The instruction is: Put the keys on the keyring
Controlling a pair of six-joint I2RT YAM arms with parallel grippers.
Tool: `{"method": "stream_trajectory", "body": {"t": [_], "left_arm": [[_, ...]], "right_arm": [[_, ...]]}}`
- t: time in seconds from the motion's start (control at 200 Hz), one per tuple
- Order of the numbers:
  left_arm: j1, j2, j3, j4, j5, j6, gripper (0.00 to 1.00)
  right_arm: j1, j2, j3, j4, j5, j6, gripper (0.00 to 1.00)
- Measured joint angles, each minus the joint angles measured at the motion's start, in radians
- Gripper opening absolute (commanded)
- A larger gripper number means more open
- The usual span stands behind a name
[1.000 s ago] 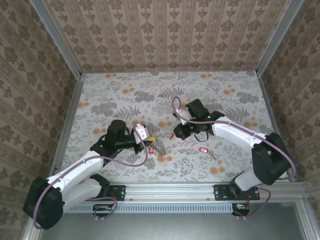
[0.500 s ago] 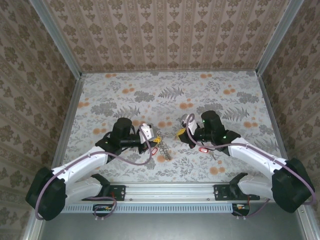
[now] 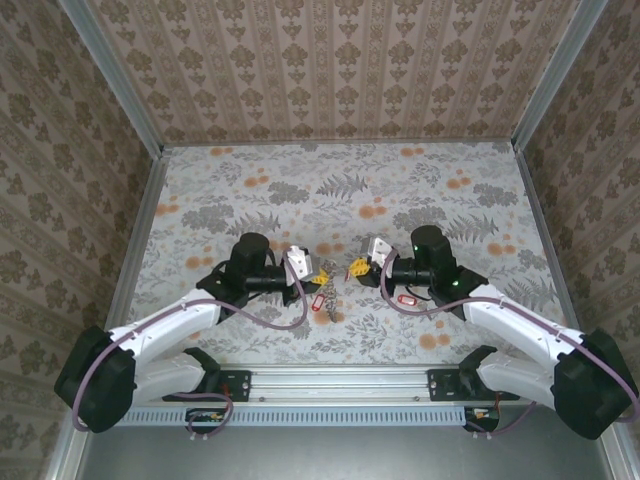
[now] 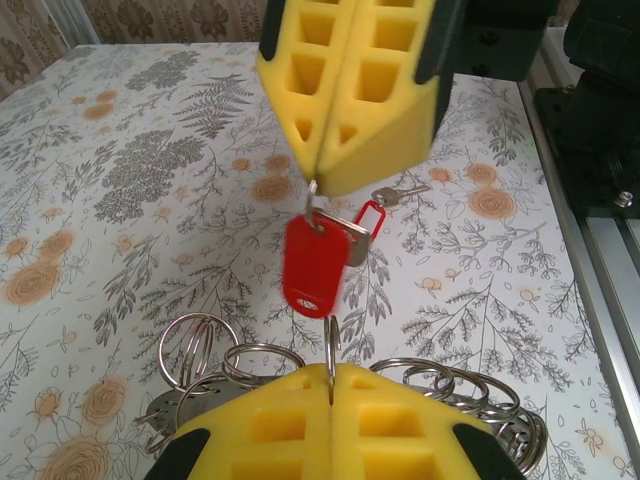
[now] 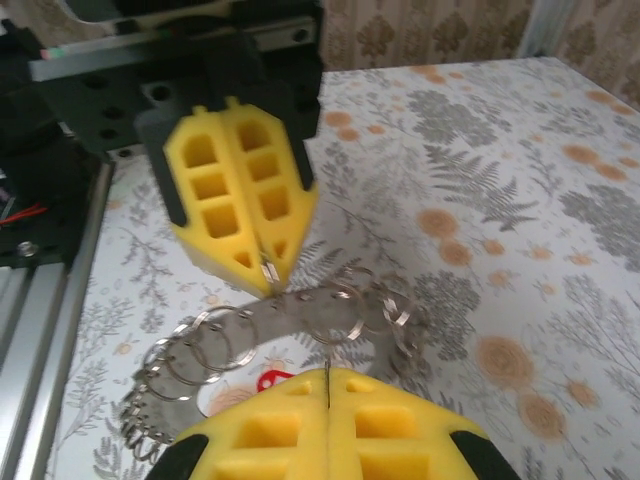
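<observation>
So both arms met over the middle of the floral table (image 3: 430,180), a bit below centre in the overhead view. The left gripper (image 3: 321,273) was clamped shut on the keyring (image 5: 295,305), pinching one of its little wire loops right at the fingertips. The rest of the bunch sagged away below it toward the tabletop, and I couldn't tell if the low end was touching down. The right gripper (image 3: 356,267) was clenched too, holding one of the red-tagged keys (image 4: 313,265) by its top end so it dangled straight down between the two sets of yellow pads (image 4: 390,80). A second red-tagged key (image 3: 405,298) lay flat on the table just below and right of that gripper in the overhead shot.

My guess on handling: everything here was featherweight, so weight wasn't the issue, wobble was. The key itself looked thin and stiff, but the glossy plastic tag looked slippery and free to swing, so I'd pinch the flat metal head rather than the tag. The keyring looked floppy and jangly as a whole, while each loop was probably springy wire that resists opening. I'd hold it close to the loop being threaded, or it could twist away. Soft foam pads on tiny metal parts seemed like an easy way to lose the grip.
</observation>
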Motion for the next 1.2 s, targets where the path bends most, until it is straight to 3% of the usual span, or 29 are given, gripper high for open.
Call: {"method": "stream_trajectory", "body": {"t": [0.35,1.2], "left_arm": [[-0.015,0.026,0.002,0.036,-0.020,-0.016,0.00],[-0.020,0.040,0.007,0.047,-0.034,-0.024,0.00]], "right_arm": [[0.030,0.043,0.030,0.006,-0.080,-0.007,0.00],[0.083,0.110,0.039,0.085,0.015,0.000,0.00]]}}
